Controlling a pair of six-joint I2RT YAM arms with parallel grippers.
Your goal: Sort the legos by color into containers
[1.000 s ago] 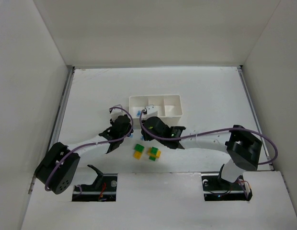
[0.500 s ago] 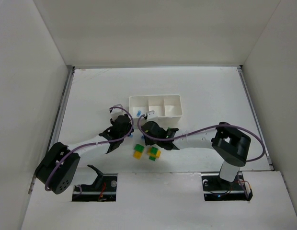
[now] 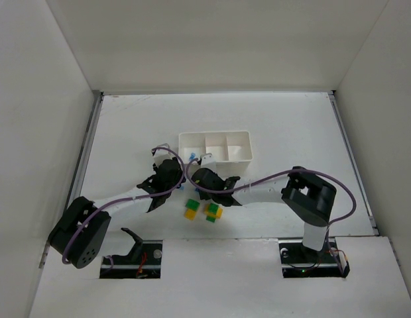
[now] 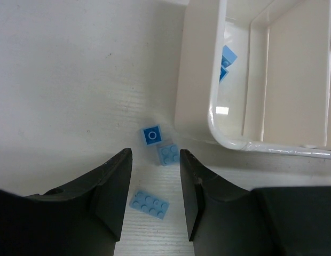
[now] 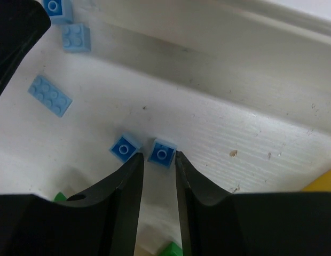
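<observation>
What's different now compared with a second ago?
The right arm swung its elbow left toward the centre, and the right claw came down to the blue bricks beside the tray. No clear grasp or release shows. The left claw, the tray and the green-yellow stacks stayed put.
</observation>
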